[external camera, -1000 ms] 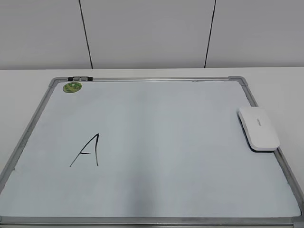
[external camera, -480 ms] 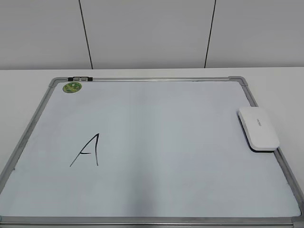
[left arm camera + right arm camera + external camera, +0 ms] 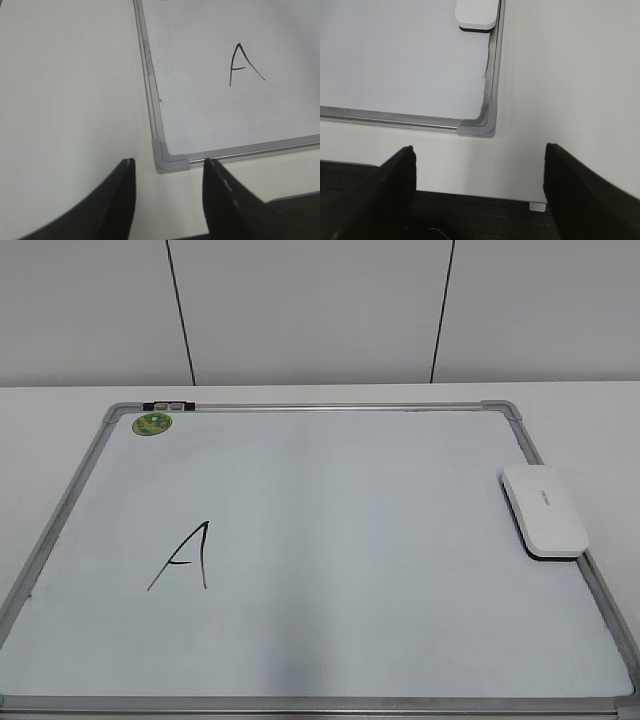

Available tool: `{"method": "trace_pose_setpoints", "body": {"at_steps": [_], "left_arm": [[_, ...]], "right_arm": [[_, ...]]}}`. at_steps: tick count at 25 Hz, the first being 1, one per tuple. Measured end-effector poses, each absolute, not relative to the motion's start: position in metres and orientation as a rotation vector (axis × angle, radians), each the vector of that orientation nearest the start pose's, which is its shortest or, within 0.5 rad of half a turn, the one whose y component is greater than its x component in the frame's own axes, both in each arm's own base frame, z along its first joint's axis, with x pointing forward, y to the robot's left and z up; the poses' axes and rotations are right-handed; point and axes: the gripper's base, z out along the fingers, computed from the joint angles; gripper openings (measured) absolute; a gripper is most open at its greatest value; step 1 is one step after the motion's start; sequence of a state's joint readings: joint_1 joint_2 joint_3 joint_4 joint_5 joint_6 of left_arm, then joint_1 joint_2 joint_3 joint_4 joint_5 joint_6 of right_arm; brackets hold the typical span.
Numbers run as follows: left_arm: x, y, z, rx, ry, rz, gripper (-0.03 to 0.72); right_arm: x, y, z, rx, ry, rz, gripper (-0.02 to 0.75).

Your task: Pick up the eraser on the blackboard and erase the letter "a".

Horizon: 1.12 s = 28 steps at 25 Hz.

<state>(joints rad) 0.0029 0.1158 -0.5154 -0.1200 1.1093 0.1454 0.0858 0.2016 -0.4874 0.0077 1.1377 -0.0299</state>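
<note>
The eraser (image 3: 544, 510) is a flat white block lying on the right edge of the blackboard (image 3: 380, 540); its near end shows in the right wrist view (image 3: 476, 12). The only mark on the board is a large angular capital "A" (image 3: 185, 555), at the lower left, also in the left wrist view (image 3: 243, 64). No small lowercase "a" shows. My left gripper (image 3: 169, 162) is open and empty above the board's near left corner. My right gripper (image 3: 479, 148) is open wide and empty above the near right corner. Neither gripper shows in the exterior view.
A round green sticker (image 3: 152, 424) and a small black clip (image 3: 168, 404) sit at the board's far left corner. The board lies on a white table (image 3: 50, 410) with a white wall behind. The table's front edge (image 3: 470, 192) shows below the right gripper.
</note>
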Motion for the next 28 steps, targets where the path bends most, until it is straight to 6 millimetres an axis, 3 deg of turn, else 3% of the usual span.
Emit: {"method": "trace_pose_setpoints", "body": {"at_steps": [12, 20, 28], "left_arm": [[-0.007, -0.01, 0.278, 0.156, 2.081, -0.052, 0.267], [-0.007, -0.01, 0.278, 0.156, 2.077, -0.051, 0.264], [-0.007, -0.01, 0.278, 0.156, 2.077, -0.051, 0.263]], "right_arm": [[0.006, 0.001, 0.268, -0.081, 2.223, 0.015, 0.589], [-0.009, 0.0, 0.268, -0.056, 2.122, -0.004, 0.589], [-0.009, 0.0, 0.268, -0.054, 2.117, -0.005, 0.589]]}}
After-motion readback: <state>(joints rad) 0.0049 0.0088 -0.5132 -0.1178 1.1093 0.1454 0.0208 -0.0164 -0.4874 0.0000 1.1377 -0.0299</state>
